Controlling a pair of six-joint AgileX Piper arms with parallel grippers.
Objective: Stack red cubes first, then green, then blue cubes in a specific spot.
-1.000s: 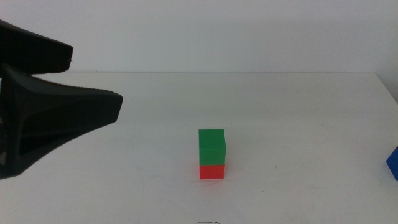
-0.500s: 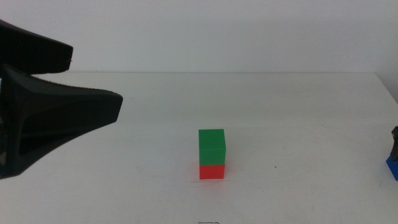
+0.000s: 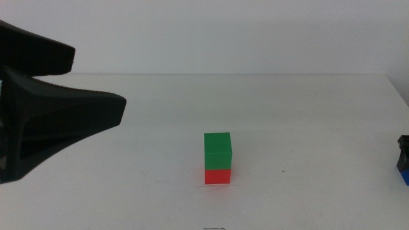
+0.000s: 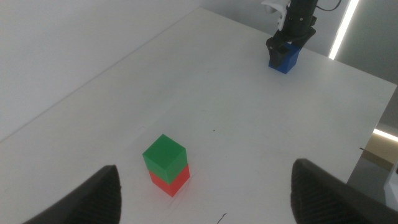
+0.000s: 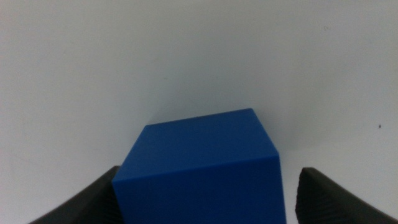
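I see a plain white table (image 3: 307, 102) filling most of the middle view. A pale, bare wall (image 3: 223, 32) rises directly behind the table's far edge. One small dark speck (image 3: 281, 170) lies on the table surface, toward its near side. Beyond the table's edge, I see a bright light strip (image 4: 344, 28) and a tan surface (image 4: 378, 148); what the tan surface is cannot be determined.

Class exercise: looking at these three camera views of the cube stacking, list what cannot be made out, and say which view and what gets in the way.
- Blue cube: middle view, cut by the picture's right edge and partly covered by the right gripper.
- Blue cube's lower part: right wrist view, cut by the bottom edge.
- Red cube: its top is hidden under the green cube.
- Left gripper: only jaw tips show.
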